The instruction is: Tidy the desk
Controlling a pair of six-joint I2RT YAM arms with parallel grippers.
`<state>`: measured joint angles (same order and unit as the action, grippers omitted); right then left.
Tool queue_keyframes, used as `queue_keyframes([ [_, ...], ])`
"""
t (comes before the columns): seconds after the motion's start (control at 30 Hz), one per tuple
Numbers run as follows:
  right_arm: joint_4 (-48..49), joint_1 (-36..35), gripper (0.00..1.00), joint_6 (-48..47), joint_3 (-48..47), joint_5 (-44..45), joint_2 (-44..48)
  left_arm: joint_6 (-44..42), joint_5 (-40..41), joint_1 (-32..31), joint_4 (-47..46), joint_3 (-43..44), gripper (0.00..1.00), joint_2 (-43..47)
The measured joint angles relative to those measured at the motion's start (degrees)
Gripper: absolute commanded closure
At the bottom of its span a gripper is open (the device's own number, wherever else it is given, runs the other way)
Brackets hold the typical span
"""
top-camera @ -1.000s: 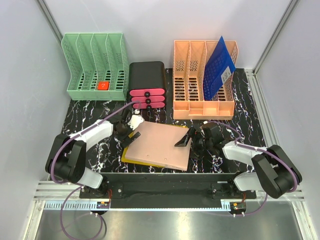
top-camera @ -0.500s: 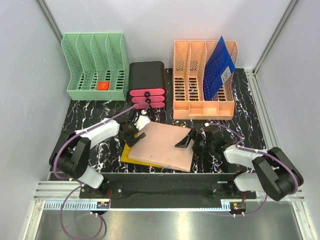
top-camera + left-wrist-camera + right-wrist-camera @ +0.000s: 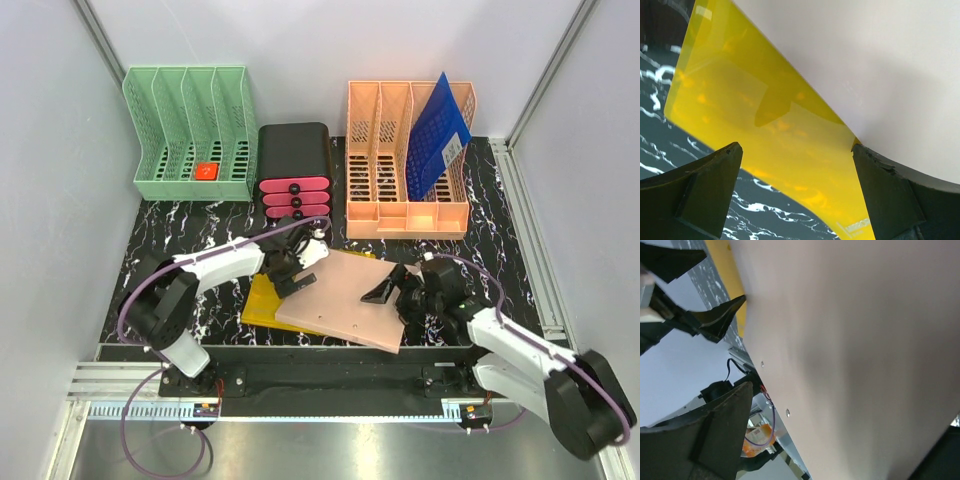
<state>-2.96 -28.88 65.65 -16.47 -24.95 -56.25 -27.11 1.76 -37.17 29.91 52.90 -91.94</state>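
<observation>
— Counting from the overhead view first: what stands on the desk [image 3: 160, 225]?

— Two file racks at the back: a green rack [image 3: 190, 135] on the left with four slots, and a peach rack [image 3: 370, 150] on the right. Between them is one black drawer unit [image 3: 294, 150] with three pink drawers. One small red thing [image 3: 206, 171] sits in the green rack, and one blue folder [image 3: 438, 135] leans in the peach rack. Two flat folders lie mid-desk, a pink folder [image 3: 335, 295] partly over a yellow folder [image 3: 262, 300].

— And the arms?

— Two. The left gripper [image 3: 300, 262] is at the pink folder's far left edge. The right gripper [image 3: 392, 295] is at its right edge, with one dark finger on top of the sheet. How far either is open I cannot tell from here.

— What does the left wrist add?

— The left gripper [image 3: 797, 150] has its fingers [image 3: 705, 185] well apart and holds nothing. Between them lies the yellow folder [image 3: 765, 130], overlapped on the right by the pink folder [image 3: 865, 60]. Marbled desk [image 3: 652, 100] shows at the left. The racks and drawers appear only from above.

— The right wrist?

— The pink folder [image 3: 850, 350] nearly fills the view, with a strip of yellow folder [image 3: 722, 260] at top left. The right gripper [image 3: 847, 412] has its fingers [image 3: 705, 435] spread to the bottom corners, not clamped on the sheet. This view shows two small dots along the pink folder's edge.
</observation>
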Motion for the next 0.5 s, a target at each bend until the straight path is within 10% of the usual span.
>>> queue_keyframes([
  [0.17,-7.04,0.04,0.74,0.55,-1.86,0.48,8.28,0.0,0.31,-1.99,0.02,1.38,0.01,-1.31],
  [0.33,-11.21,0.02,0.99,1.09,-4.9,0.42,12.5,0.13,0.26,-2.4,-0.11,1.4,0.01,-1.31],
  [0.5,-16.7,0.0,1.0,-1.55,-11.13,0.68,11.82,0.2,0.31,-2.8,-0.09,1.4,0.01,-1.14],
])
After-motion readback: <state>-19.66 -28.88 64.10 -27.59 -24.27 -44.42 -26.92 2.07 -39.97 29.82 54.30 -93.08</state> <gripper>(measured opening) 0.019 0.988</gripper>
